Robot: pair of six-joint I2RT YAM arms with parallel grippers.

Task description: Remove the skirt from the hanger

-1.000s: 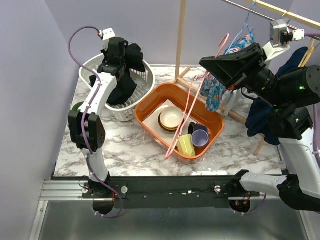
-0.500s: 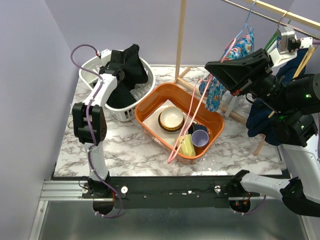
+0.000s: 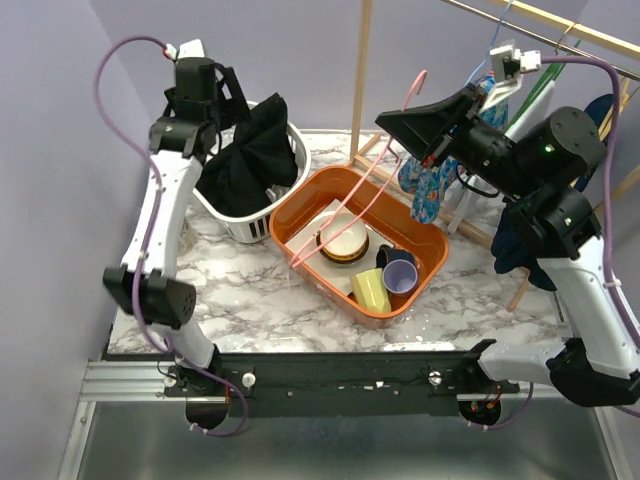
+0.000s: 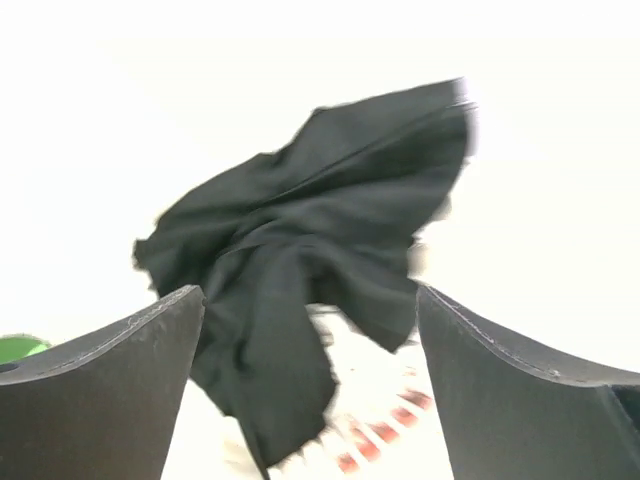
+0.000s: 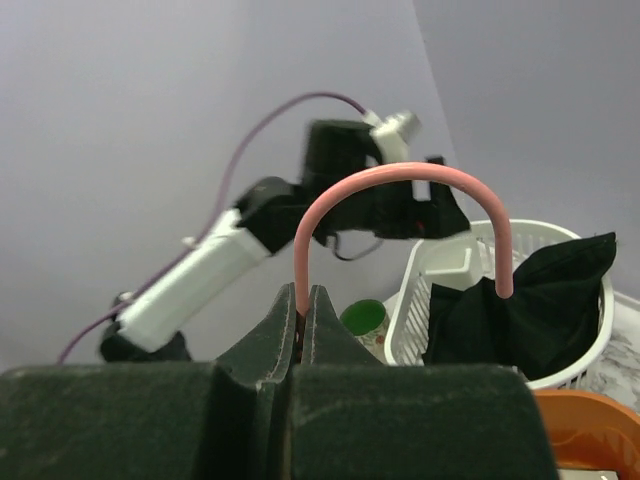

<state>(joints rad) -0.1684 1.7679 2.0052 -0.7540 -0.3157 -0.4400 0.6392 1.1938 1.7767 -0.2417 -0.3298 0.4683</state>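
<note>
Left gripper (image 4: 308, 300), jaws spread wide, hangs above the black skirt (image 3: 245, 160) slumped in the far-left basket (image 3: 245, 228), while the right gripper (image 5: 303, 305) pinches the bare hanger (image 5: 400, 172).

Two arms up, one gripper wide, the other clamped.
The left arm (image 3: 160, 200) stretches high beyond the left of the orange tub (image 3: 338, 172), the left gripper (image 4: 308, 295) spread wide and holding nothing. The right arm (image 3: 575, 280) bends in from the tub's right, the right gripper (image 5: 303, 295) pinched tight on the pink hanger (image 5: 400, 175).
</note>
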